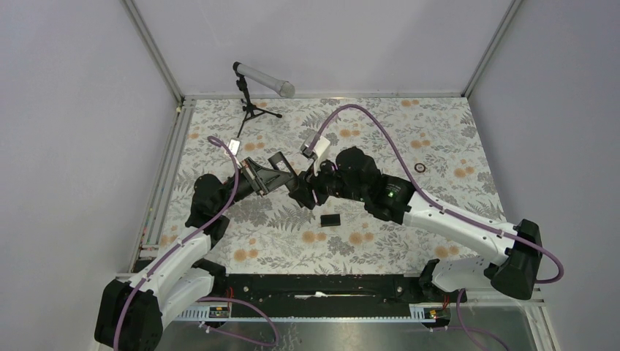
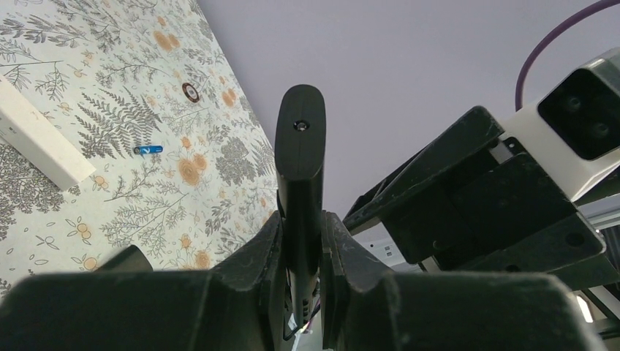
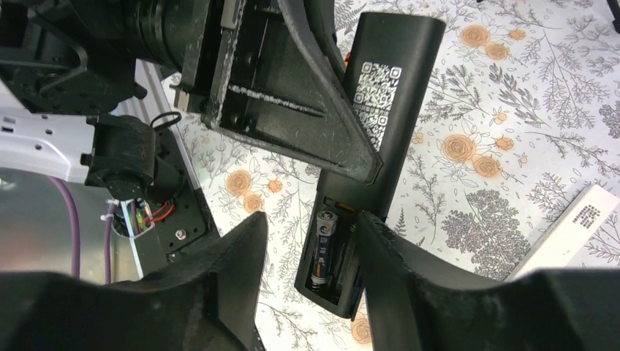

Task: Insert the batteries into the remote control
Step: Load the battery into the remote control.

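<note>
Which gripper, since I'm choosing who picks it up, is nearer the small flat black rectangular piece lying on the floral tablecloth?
Right. The right gripper hangs just beyond the small black rectangular piece; the left gripper, clamped on the long black remote control, sits farther left.

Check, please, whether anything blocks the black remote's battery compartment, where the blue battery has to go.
Nothing lies over it: the black remote has its compartment open, one battery seated. Only the right gripper, jaws straddling it, hides part of the neighbouring slot.
</note>
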Controlling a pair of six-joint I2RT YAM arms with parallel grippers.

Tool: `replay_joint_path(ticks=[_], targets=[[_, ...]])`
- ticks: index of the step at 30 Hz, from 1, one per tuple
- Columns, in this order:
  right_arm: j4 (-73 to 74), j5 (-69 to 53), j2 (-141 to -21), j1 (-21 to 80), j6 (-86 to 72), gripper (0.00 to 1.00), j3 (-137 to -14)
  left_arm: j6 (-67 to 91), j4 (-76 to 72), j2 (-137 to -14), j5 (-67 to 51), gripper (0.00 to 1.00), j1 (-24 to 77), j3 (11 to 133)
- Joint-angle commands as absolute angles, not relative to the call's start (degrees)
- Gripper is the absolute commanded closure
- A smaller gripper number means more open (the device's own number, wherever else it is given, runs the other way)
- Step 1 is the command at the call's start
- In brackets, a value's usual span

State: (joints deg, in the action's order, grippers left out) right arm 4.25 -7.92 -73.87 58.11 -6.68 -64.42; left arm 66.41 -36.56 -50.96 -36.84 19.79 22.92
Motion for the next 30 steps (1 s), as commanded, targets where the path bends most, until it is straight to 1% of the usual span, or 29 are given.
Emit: replay_joint_path(ticks=[1,3,4,5,6,8,10,13,15,19,20,21,23,25,28,30], targets=[[3.91,-6.09,-72.54,58.27,-7.13,0.38,-68.28,65.55,-40.14,-50.05,-36.88,1.00,19.86,26.17],[2.36,-5.52,-71.14,58.27,-8.07,0.25,-67.96,65.27,-39.91,-50.18,-36.74,1.00,19.86,26.32],[1.46,-4.73,-70.35,58.27,-8.79,0.15,-67.61,65.16,-39.86,-50.26,-36.62,1.00,19.86,26.36],[0.73,-3.57,-69.57,58.27,-9.57,0.03,-67.25,65.13,-39.82,-50.35,-36.50,1.00,19.84,26.44],[0.59,-1.80,-68.97,58.27,-10.67,0.01,-67.08,65.05,-39.82,-50.49,-36.43,1.00,19.86,26.53],[2.68,3.27,-68.93,58.19,-14.02,0.00,-68.47,65.04,-39.81,-50.71,-36.24,1.00,19.86,26.76],[8.18,9.03,-70.10,58.18,-18.30,0.01,-71.95,65.04,-39.50,-50.65,-35.63,1.00,19.78,26.93],[12.42,9.17,-70.89,58.10,-23.59,0.00,-75.31,64.74,-38.65,-50.22,-34.13,1.00,19.67,27.14],[11.00,9.30,-68.57,58.10,-27.49,0.00,-73.78,64.54,-38.05,-49.91,-33.33,1.00,19.40,27.44],[0.84,6.33,-62.85,57.14,-33.39,0.00,-65.87,64.96,-37.88,-49.13,-31.94,1.00,18.91,27.60],[1.89,7.91,-62.69,56.24,-36.95,0.01,-65.71,65.17,-37.84,-48.81,-31.55,1.00,18.82,27.52],[6.04,8.92,-63.44,54.77,-40.87,0.00,-66.90,65.41,-37.77,-48.44,-31.09,1.00,18.74,27.51],[15.02,6.42,-65.88,50.48,-48.06,0.00,-69.65,65.69,-37.24,-47.60,-30.20,1.00,18.72,27.66],[16.39,1.22,-67.55,48.61,-52.57,0.01,-69.78,65.93,-36.85,-47.00,-29.46,1.00,18.72,27.89],[10.18,-5.19,-68.44,48.51,-58.44,0.00,-66.11,66.45,-36.74,-46.82,-29.14,1.00,18.72,28.48],[4.35,-9.36,-69.00,48.57,-63.25,0.03,-63.18,66.79,-36.46,-47.05,-29.18,1.00,18.72,29.00]])
